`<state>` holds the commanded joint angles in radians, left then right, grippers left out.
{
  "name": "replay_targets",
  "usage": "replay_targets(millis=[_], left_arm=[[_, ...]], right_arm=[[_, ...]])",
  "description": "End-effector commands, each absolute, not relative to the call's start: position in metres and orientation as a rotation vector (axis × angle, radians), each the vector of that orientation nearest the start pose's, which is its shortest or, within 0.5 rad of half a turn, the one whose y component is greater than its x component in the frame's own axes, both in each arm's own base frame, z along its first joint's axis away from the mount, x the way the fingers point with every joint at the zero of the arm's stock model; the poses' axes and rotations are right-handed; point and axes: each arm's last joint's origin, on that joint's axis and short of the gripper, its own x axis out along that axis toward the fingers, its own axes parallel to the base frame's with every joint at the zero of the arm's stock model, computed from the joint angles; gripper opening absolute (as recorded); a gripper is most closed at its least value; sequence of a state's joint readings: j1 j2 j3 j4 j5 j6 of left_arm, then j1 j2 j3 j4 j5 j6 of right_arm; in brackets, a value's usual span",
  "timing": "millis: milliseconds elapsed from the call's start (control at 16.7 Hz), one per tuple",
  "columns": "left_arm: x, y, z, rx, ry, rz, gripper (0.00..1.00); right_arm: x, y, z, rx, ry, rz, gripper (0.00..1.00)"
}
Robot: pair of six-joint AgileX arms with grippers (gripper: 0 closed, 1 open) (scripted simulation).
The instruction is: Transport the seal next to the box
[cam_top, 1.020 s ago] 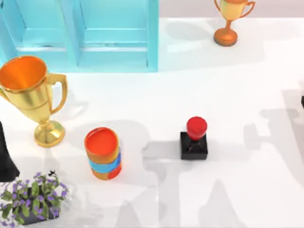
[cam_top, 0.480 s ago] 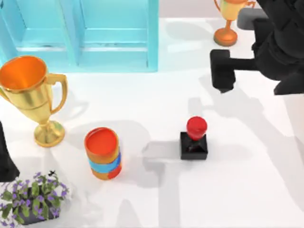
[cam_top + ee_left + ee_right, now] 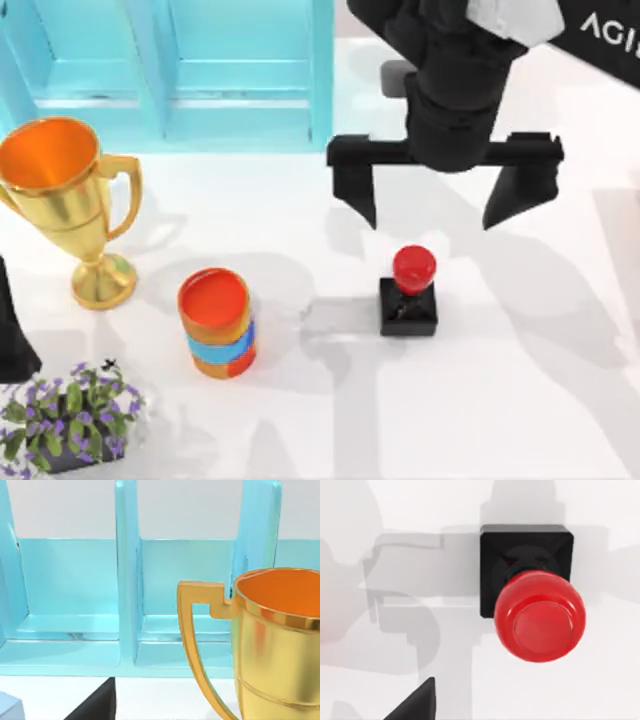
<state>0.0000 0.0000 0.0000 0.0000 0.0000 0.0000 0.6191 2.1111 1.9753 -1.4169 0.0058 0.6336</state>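
Hovering wide open above the seal [image 3: 411, 291] mid-table, the right gripper [image 3: 437, 205] faces a small, rigid, likely light stamp whose glossy red knob looks slippery, so pinching the flat-sided black base seems safest.

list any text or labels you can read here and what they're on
"AGI": white letters on the black right arm, cut off by the edge of the top view, so the rest cannot be read.
No readable text on the seal, the can, the trophies or the blue box.
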Motion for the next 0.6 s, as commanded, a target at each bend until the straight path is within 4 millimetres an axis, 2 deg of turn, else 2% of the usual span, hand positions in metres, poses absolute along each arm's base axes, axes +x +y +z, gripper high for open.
replay_targets(millis=[120, 480, 600], left_arm=[[0.106, -0.001, 0.160, 0.000, 0.000, 0.000, 1.00], [0.106, -0.001, 0.160, 0.000, 0.000, 0.000, 1.00], [0.106, -0.001, 0.160, 0.000, 0.000, 0.000, 1.00]], right_arm=[[0.337, 0.250, 0.250, 0.008, 1.571, -0.008, 1.00], [0.338, 0.249, 0.249, 0.011, 1.569, -0.010, 1.00], [0.338, 0.250, 0.239, 0.007, 1.572, -0.009, 1.00]])
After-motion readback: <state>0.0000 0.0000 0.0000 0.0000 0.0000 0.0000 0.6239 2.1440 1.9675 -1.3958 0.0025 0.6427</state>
